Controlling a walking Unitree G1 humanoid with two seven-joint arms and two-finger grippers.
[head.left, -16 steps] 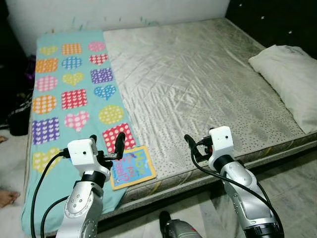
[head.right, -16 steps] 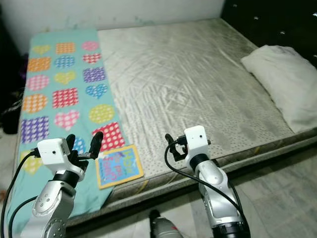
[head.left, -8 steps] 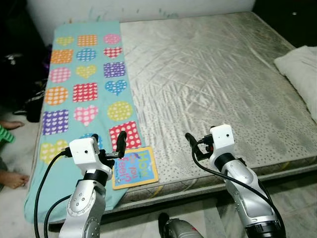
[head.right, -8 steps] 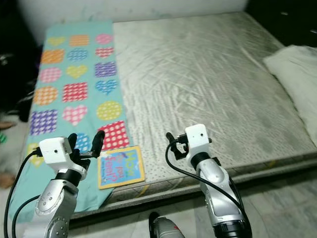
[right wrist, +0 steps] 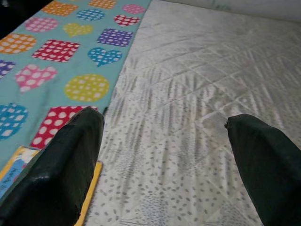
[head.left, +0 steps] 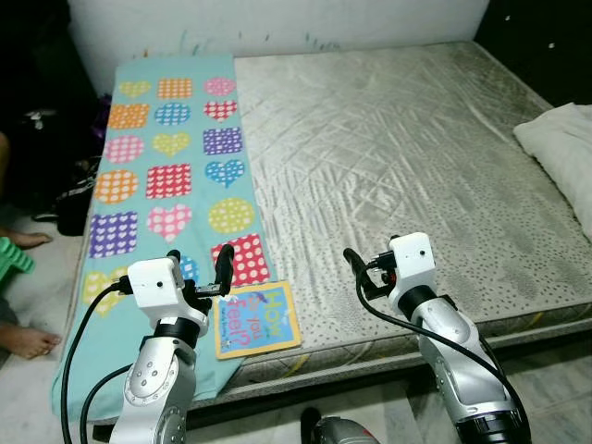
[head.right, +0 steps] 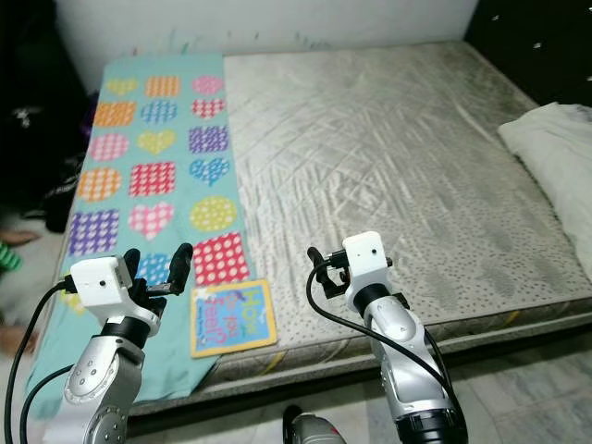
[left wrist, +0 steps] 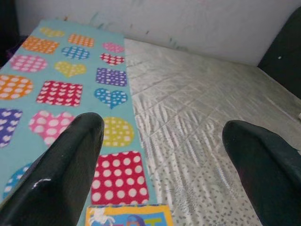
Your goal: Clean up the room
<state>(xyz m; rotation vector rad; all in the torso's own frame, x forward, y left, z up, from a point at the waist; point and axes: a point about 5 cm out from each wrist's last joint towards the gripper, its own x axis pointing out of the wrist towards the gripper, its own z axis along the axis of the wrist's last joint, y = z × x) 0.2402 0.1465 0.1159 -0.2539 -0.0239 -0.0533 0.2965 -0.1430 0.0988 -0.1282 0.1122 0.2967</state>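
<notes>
A bare grey quilted mattress (head.left: 388, 166) takes up most of the scene, and everything else is placed against it. A teal blanket (head.left: 157, 176) printed with dotted hearts, squares and circles lies along the mattress's left side, running from the far wall to the near edge and hanging over that near edge. A children's picture book (head.left: 256, 318) with a yellow border and blue cover lies flat on the mattress at its near edge, its left side overlapping the blanket, just below a red dotted square. A white pillow (head.left: 561, 153) rests on the mattress's right side, well apart from the book.

The left end effector (head.left: 198, 268) is low over the near-left corner of the mattress, above the blanket and just beside the book, its two black fingers (left wrist: 61, 165) spread wide and holding nothing. The right end effector (head.left: 370, 269) hovers over the near edge of the mattress to the right of the book, apart from it; its fingers (right wrist: 56, 169) are likewise spread wide and empty.

On the floor left of the mattress, a person's bare foot (head.left: 26, 340) is in view, with dark bags (head.left: 69, 199) against the mattress's left side.
</notes>
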